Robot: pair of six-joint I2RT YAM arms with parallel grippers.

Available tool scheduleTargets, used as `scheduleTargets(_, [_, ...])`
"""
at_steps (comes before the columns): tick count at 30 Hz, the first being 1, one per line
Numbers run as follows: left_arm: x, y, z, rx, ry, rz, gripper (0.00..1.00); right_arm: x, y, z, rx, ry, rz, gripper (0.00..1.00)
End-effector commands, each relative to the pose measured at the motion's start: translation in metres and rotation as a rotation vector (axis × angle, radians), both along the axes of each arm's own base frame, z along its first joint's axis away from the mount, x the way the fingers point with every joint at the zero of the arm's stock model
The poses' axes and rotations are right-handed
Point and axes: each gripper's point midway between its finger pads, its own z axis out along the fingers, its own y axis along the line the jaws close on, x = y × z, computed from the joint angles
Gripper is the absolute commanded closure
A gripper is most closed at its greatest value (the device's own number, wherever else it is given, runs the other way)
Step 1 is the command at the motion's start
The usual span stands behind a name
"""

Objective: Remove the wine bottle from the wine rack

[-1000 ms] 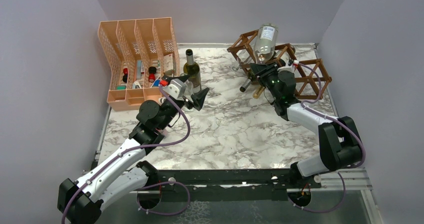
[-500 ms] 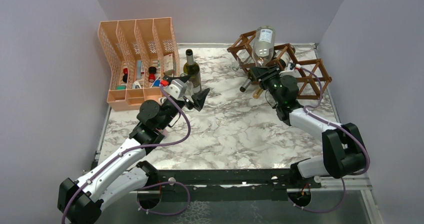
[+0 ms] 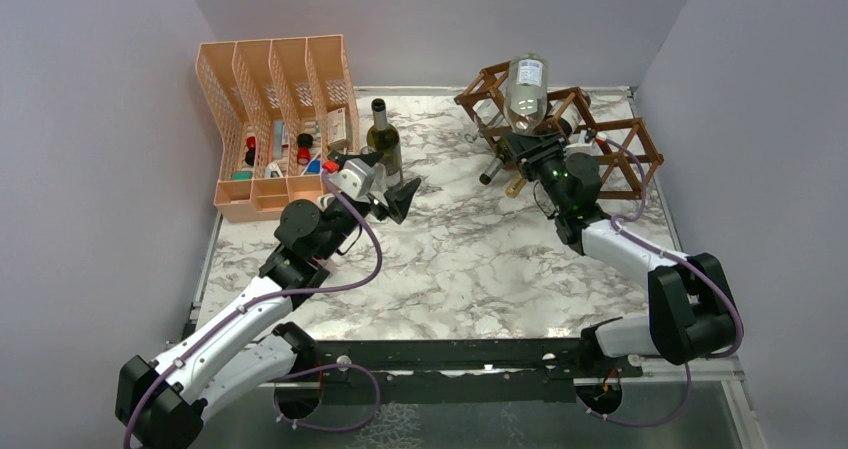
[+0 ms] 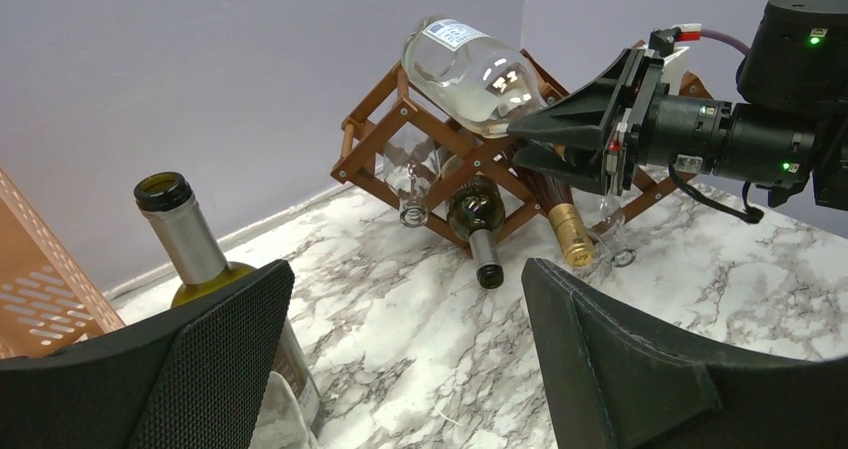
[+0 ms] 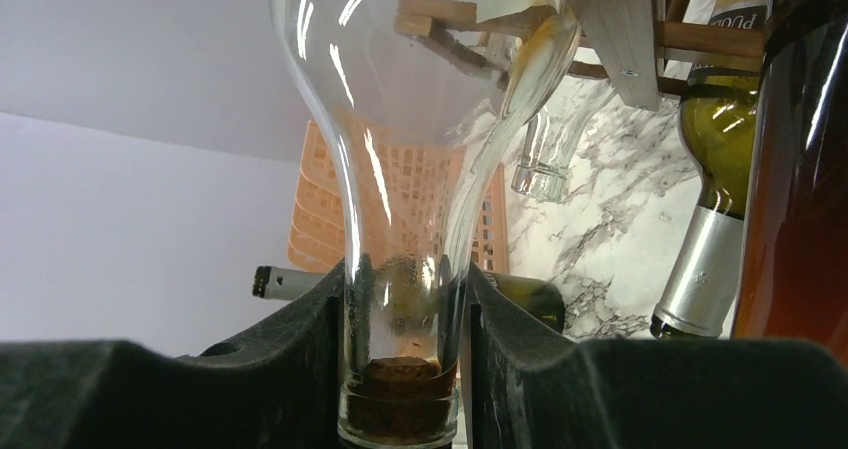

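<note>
A dark brown wooden wine rack (image 3: 620,154) stands at the back right of the marble table; it also shows in the left wrist view (image 4: 385,109). A clear corked wine bottle (image 3: 526,89) lies tilted on the rack's top, neck toward me, also seen in the left wrist view (image 4: 465,69). My right gripper (image 3: 532,141) is shut on this bottle's neck (image 5: 405,299), fingers on both sides just above the cork. Two more bottles stick out of lower cells, one green (image 4: 478,224) and one gold-capped (image 4: 568,231). My left gripper (image 3: 392,187) is open and empty, facing the rack.
A green wine bottle (image 3: 383,141) stands upright beside my left gripper, also close at left in the left wrist view (image 4: 185,239). A peach mesh file organizer (image 3: 275,99) holding small items stands at the back left. Grey walls close the table on three sides.
The right gripper has moved slightly up and toward me with the clear bottle's neck in it; the bottle's body has tilted up a little. The left arm has barely moved.
</note>
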Motion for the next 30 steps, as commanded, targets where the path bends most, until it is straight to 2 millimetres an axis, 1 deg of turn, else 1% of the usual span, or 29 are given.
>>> scheduleTargets(1, [-0.002,-0.004,0.009,-0.024,-0.017,-0.030,0.09,-0.022,-0.012,0.131,0.131,-0.420,-0.012,0.99])
scheduleTargets(8, [-0.002,-0.005,0.008,-0.022,-0.014,-0.035,0.09,-0.031,-0.018,0.141,0.174,-0.445,-0.022,0.99])
scheduleTargets(13, [-0.002,-0.005,0.006,-0.019,-0.011,-0.036,0.09,-0.032,-0.020,0.149,0.200,-0.462,-0.027,0.99])
scheduleTargets(25, [-0.001,-0.006,0.005,-0.015,-0.011,-0.037,0.10,-0.041,-0.022,0.161,0.196,-0.481,-0.019,0.99])
scheduleTargets(28, [-0.001,-0.007,0.004,-0.012,-0.007,-0.038,0.09,-0.046,-0.019,0.166,0.186,-0.483,0.001,0.99])
scheduleTargets(30, [0.000,-0.008,0.003,-0.009,-0.004,-0.041,0.10,-0.048,-0.018,0.165,0.181,-0.466,0.011,0.99])
